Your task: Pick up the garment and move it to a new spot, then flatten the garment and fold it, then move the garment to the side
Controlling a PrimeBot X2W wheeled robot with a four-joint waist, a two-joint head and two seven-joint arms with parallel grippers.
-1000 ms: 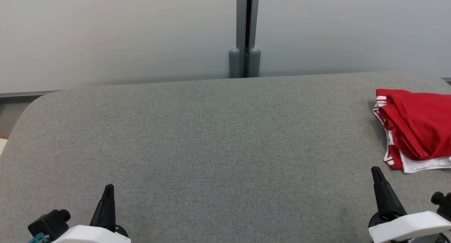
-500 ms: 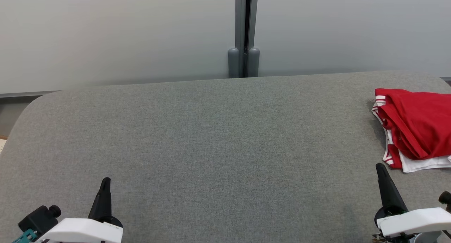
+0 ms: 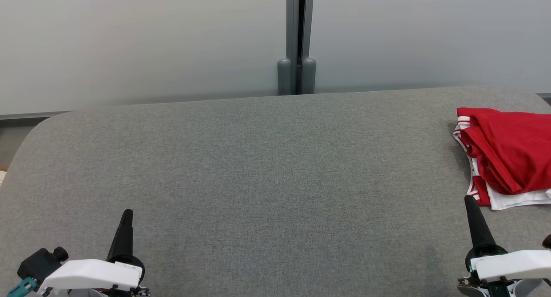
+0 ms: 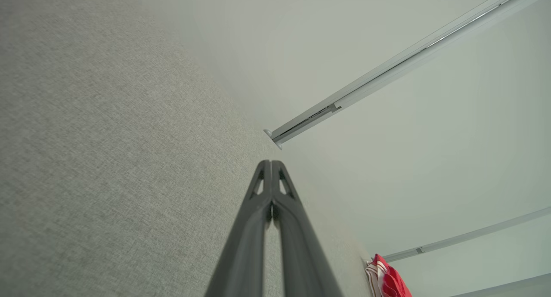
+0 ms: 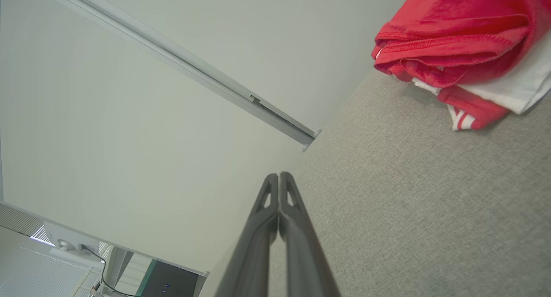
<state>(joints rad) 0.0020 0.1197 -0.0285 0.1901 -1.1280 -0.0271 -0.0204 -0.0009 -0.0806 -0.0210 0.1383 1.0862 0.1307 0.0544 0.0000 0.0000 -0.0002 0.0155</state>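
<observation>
Both arms low at near edge of grey table, fingers pointing fwd. L gripper and R gripper: jaws pressed together, holding nothing. Garment, red w/ white, lies folded at far right, partly cut off by frame. R tip near its corner, not touching; L well apart.

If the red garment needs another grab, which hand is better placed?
Right. The right hand, shut, sits just short of the red garment by the right edge of the table; the left hand is far across it.
</observation>
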